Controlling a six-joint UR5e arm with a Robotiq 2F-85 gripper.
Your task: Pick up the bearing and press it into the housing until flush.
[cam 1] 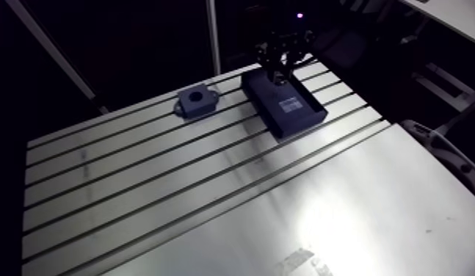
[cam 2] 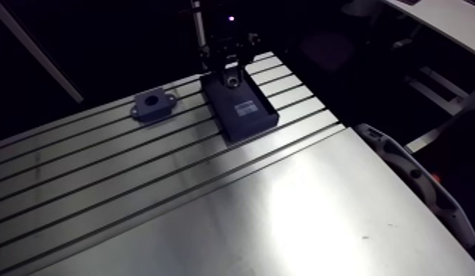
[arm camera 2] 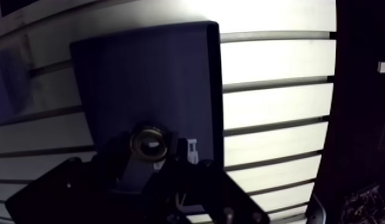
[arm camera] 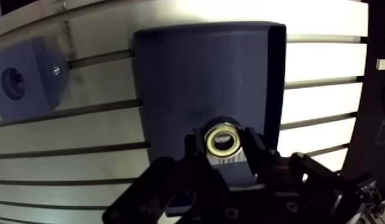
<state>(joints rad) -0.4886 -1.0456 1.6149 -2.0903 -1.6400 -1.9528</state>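
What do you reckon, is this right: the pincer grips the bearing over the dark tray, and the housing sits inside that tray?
No. The housing stands outside the tray, beside it on the slotted table, as the arm view shows. The pincer does grip the bearing over the tray.

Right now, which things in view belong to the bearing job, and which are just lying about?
In the job:
- silver ring bearing with a brass-coloured inner band, held between the fingers of the black two-finger gripper
- dark blue square housing block with a round bore, standing apart from the tray

Lying about:
- dark rectangular tray under the gripper
- slotted aluminium table
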